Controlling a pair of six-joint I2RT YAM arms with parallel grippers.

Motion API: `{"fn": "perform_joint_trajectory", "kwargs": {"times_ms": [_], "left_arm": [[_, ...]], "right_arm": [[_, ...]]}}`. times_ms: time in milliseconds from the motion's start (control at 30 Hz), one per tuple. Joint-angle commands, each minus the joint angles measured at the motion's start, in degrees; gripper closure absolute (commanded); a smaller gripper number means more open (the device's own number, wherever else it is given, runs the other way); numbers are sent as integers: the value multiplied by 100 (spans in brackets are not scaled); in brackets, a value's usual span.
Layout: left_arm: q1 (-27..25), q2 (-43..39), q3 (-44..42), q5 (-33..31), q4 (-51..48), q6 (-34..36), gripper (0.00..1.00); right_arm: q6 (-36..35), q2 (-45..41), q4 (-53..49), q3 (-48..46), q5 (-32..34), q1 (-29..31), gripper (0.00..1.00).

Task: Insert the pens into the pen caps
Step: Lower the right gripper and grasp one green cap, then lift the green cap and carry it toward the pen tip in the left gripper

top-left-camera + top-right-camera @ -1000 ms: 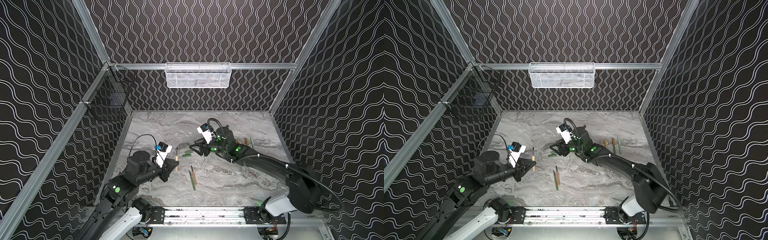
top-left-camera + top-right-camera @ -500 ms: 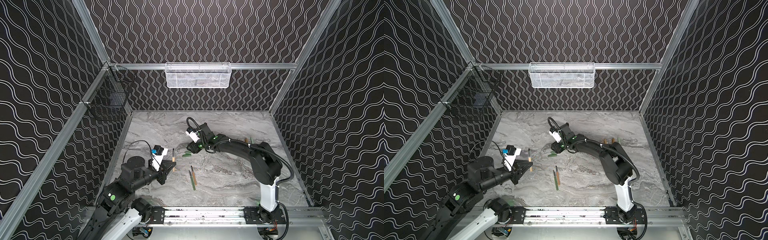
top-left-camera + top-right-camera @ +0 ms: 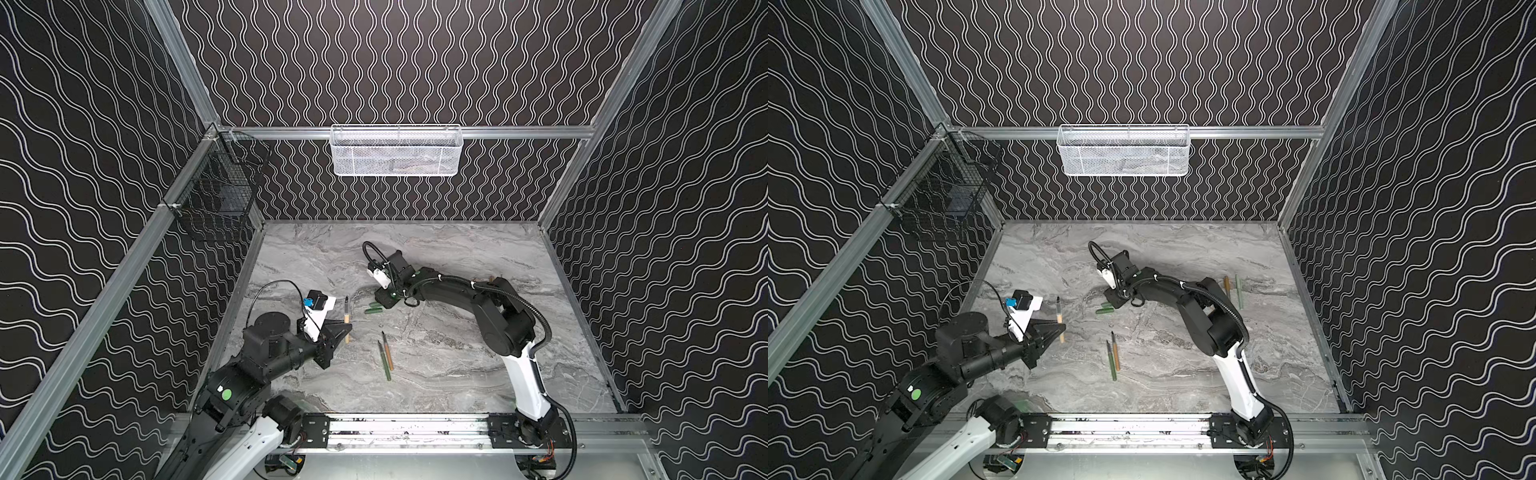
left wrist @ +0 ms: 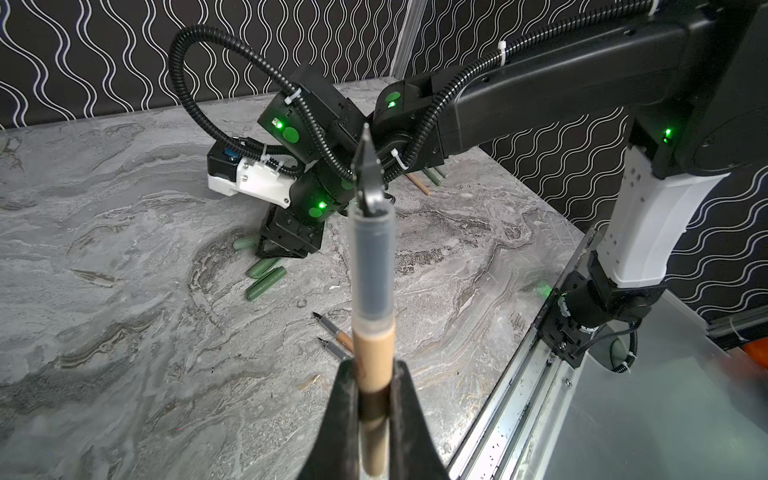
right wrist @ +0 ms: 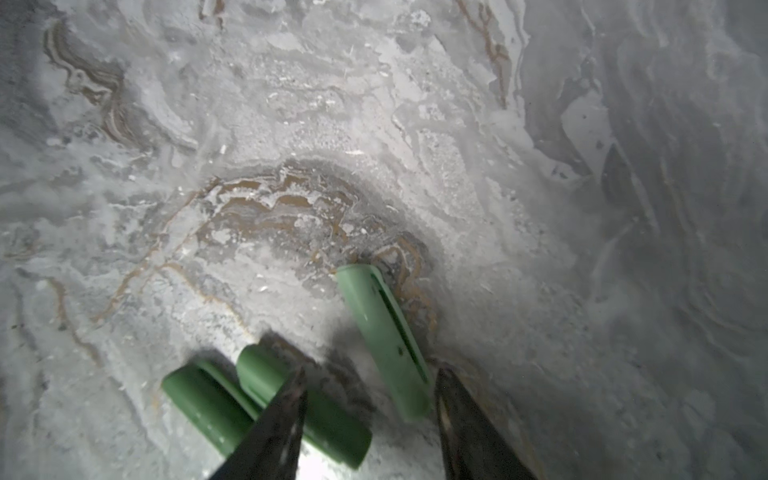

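Change since earlier: right arm has folded its elbow upward and swung the right gripper point(image 3: 380, 300) leftward onto the green caps; left gripper point(image 3: 347, 330) has drawn back slightly with its pen.
Left gripper: jaws closed tight on the tan pen point(image 4: 372, 349), clamped low on the barrel.
Tan pen: raised off the marble table point(image 3: 457, 374), dark tapered tip pointing away from the wrist.
Right gripper: fingers point(image 5: 286, 407) partly apart at the tabletop, straddling one cap, gripping nothing.
Pale green cap point(image 5: 384, 340): lying flat between those fingers, nearer one of them; contact unclear.
Dark green caps point(image 5: 199, 399): two lying side by side just beside it, one finger overlapping them.
Loose pens: green pen point(image 3: 385, 365) and orange pen point(image 3: 387, 351) lying together mid-table; another orange pen point(image 3: 1227, 286) and a pale green pen point(image 3: 1239, 291) behind the right arm.
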Motion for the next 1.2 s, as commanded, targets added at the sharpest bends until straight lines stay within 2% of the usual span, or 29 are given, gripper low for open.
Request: {"fn": "perform_joint_trajectory", "kwargs": {"times_ms": [0, 233, 633, 967, 1167], "left_arm": [[20, -10, -8, 69, 257, 131, 100], [27, -56, -12, 69, 257, 131, 100], [32, -111, -19, 63, 261, 131, 100], [34, -97, -22, 108, 296, 116, 100], [37, -112, -45, 143, 318, 96, 100]], "right_arm": [[-183, 147, -117, 182, 206, 57, 49], [-238, 587, -521, 774, 462, 92, 56], [-284, 907, -1062, 1153, 622, 99, 79], [-271, 606, -1189, 767, 764, 99, 79], [-208, 574, -1290, 854, 736, 91, 87]]}}
